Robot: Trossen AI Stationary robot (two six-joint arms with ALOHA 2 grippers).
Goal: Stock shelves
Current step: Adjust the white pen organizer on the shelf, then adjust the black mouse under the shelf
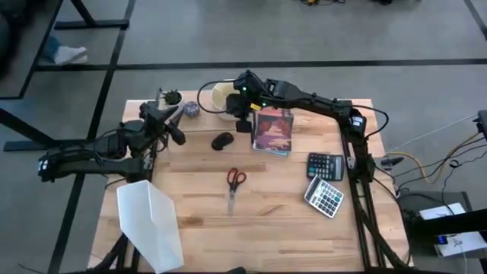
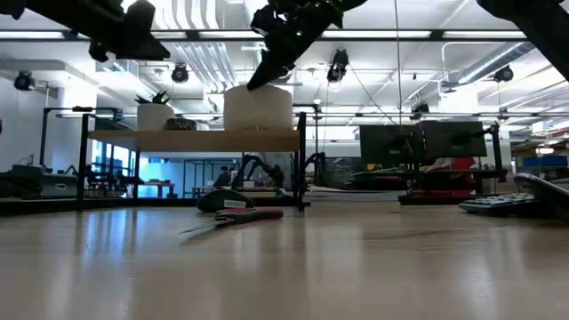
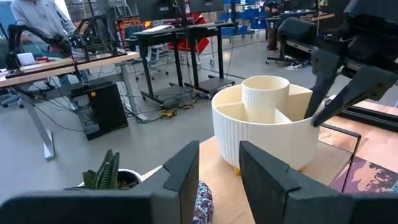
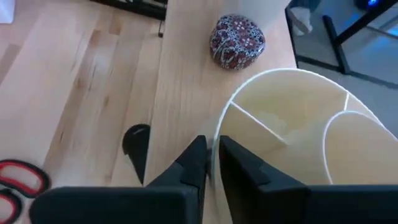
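Note:
The shelves (image 2: pixel 196 140) stand at the table's far left on thin black legs. On the top board rest a small potted plant (image 1: pixel 172 97), a patterned round object (image 4: pixel 237 41) and a cream round organizer (image 2: pixel 258 108) with inner dividers, upright on its base. My right gripper (image 4: pixel 212 162) is shut on the organizer's rim. My left gripper (image 3: pixel 217 180) hovers open by the shelf's left part, near the plant (image 3: pixel 109 174), with nothing between its fingers. My right gripper takes the organizer's rim (image 4: pixel 216 144) on its near right side, one finger inside the wall and one outside. The fingers come slanting down from above. The organizer stands upright with its base on the shelf's top board.
A dark mouse (image 1: pixel 222 140) lies half under the shelf's near edge. Red-handled scissors (image 1: pixel 235 181) lie mid-table, a book (image 1: pixel 274 131) lies right of the shelf, and two calculators (image 1: pixel 326 165) lie at the right. A white file holder (image 1: pixel 152 221) stands near left.

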